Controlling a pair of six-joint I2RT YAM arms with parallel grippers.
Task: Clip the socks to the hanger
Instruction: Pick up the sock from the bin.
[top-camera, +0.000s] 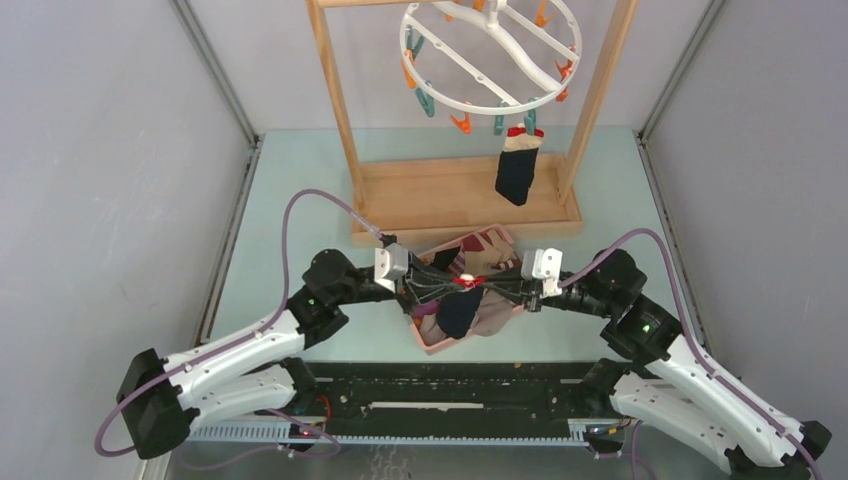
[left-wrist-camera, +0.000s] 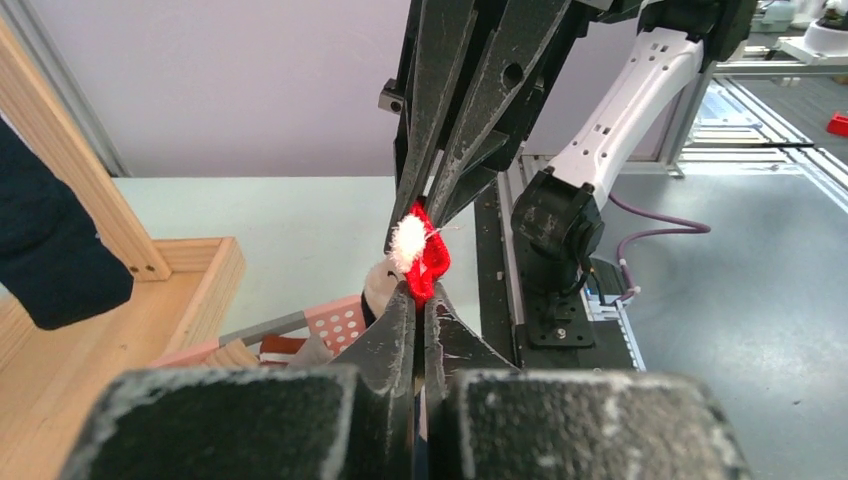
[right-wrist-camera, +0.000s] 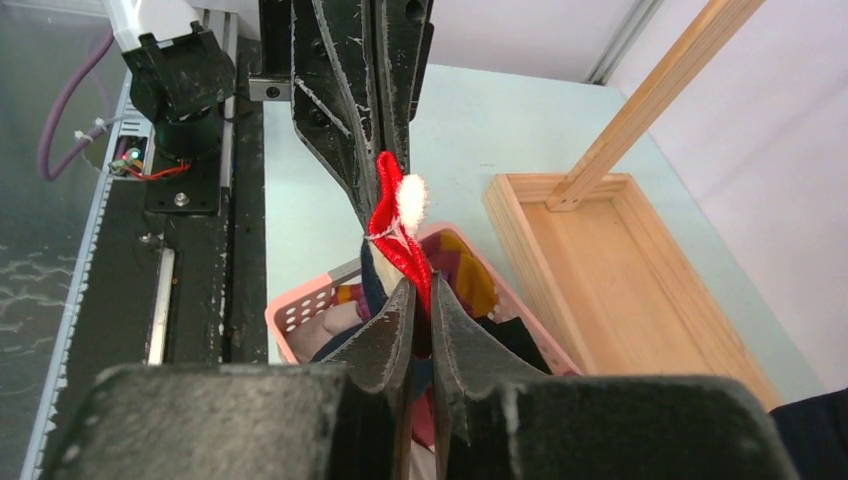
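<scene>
Both the left gripper (left-wrist-camera: 420, 300) and right gripper (right-wrist-camera: 421, 298) are clamping one sock (top-camera: 460, 312) by its red cuff (right-wrist-camera: 395, 230), likely risking a slip if pulled apart.

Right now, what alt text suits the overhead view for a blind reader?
The left gripper and right gripper pinch the red cuff of a navy sock above a pink basket. Behind, another navy sock hangs clipped to the white hanger.
</scene>
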